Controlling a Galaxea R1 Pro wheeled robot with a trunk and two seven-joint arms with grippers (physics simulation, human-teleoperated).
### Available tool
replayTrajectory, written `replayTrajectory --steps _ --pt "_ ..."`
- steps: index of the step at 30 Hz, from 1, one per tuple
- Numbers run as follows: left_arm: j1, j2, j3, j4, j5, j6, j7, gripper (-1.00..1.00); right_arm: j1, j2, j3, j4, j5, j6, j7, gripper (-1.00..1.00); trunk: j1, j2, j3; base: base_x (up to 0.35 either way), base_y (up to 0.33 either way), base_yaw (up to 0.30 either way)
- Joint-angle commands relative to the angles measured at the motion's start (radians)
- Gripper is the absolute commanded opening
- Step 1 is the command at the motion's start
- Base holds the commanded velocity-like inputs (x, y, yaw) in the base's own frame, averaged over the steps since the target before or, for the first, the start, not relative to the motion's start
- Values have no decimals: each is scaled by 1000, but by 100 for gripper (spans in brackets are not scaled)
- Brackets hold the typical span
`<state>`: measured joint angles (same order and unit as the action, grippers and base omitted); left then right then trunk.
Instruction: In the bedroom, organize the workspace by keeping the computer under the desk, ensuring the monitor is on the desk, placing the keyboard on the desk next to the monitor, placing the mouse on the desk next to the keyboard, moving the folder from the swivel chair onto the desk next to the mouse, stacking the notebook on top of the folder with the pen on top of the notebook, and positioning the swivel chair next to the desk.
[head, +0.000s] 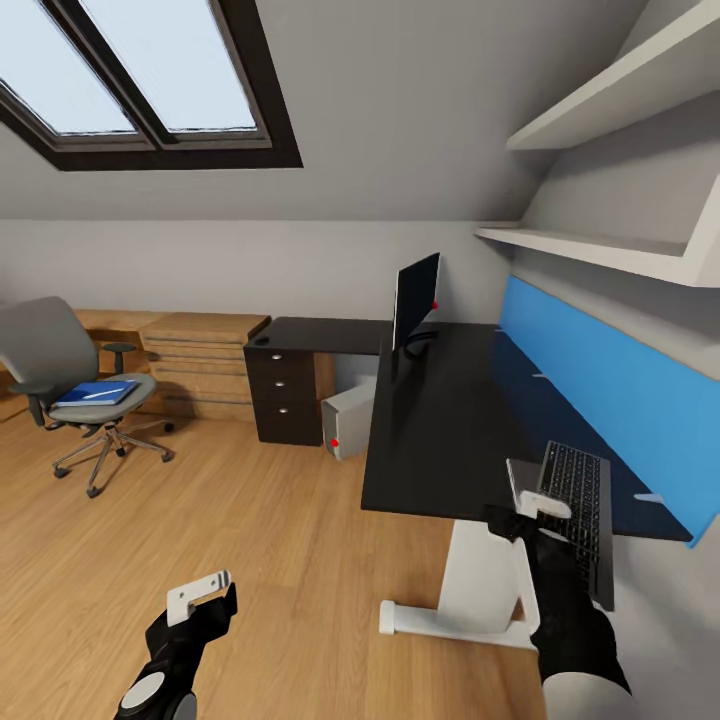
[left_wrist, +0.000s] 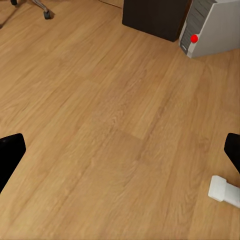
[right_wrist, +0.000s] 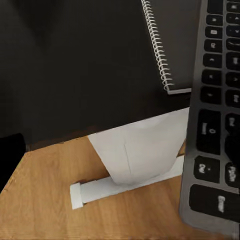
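1. Hanging low over the wooden floor (head: 200, 520), the left gripper (head: 200, 593) is seen with its jaws spread wide and nothing held between them.
2. The right gripper (head: 535, 500) is found at the near end of the bench (head: 440, 420), at the near end of the keyboard (head: 580, 515); whether its jaws are pressed on the keyboard cannot be told.
3. The keyboard is laid with its long axis running from the near edge of the bench toward the blue back panel (head: 600, 370), and its near end is carried out past the edge.
4. A spiral-bound notebook (right_wrist: 167, 55) is seen on the bench just beside the keyboard.
5. The monitor (head: 415, 298) is stood upright at the far end of the bench, turned edge-on to the head view.
6. The computer (head: 348, 420) is placed on the floor under the bench, next to the black drawers (head: 285, 390).
7. The swivel chair (head: 70, 385) is kept well apart, with the blue folder (head: 95, 393) lying on its seat.
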<state>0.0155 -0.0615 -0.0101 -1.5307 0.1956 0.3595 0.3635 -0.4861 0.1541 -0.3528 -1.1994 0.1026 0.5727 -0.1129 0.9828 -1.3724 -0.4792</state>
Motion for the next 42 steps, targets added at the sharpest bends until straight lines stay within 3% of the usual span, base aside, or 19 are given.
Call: replayTrajectory --steps 1,4,11,12,15,16,20,21,25,29,36,37,42 --pt "0 0 -1 0 10 2 7 100 10 2 -3 -35 -47 33 4 100 0 -1 -1 0 0 0" --pt "0 0 -2 2 10 1 6 100 31 2 -4 -100 -143 63 6 100 0 -1 -1 0 0 0" --pt "0 0 -3 4 10 1 6 100 94 6 -6 -234 -216 85 5 100 0 -1 -1 -3 0 0" --pt "0 1 -2 4 10 1 5 100 111 8 -9 -283 -274 92 3 100 0 -1 -1 -195 71 0" --pt "0 1 -2 4 10 1 5 100 114 6 -13 -291 -329 94 1 100 0 -1 -1 -233 93 0" --pt "0 1 -2 4 10 0 5 100 116 5 -18 -294 -365 95 0 100 0 -1 -1 -268 114 0" --pt "0 0 -2 4 10 0 5 100 119 3 -30 -298 -418 109 -2 100 0 -1 -1 -283 123 0" --pt "0 0 -3 4 10 -1 3 100 121 2 -59 -298 -447 124 -2 100 0 -1 0 -302 145 -212" --pt "0 0 -3 3 10 0 3 100 121 2 -76 -296 -459 125 -1 100 0 -1 2 -299 147 -244" --pt "0 0 -2 1 11 1 2 100 122 3 -102 -295 -497 125 -1 100 0 -1 1 -268 135 -197" --pt "0 0 -2 -7 13 0 2 100 121 2 -116 -295 -527 124 -1 100 0 -1 -3 -146 62 -45" --pt "0 -2 -2 -32 13 2 5 100 121 1 -143 -294 -534 120 3 100 0 -1 -3 -17 7 -5" --pt "0 -4 -2 -50 14 3 6 100 122 0 -191 -293 -536 115 6 100 19 -36 -18 -8 3 -2"
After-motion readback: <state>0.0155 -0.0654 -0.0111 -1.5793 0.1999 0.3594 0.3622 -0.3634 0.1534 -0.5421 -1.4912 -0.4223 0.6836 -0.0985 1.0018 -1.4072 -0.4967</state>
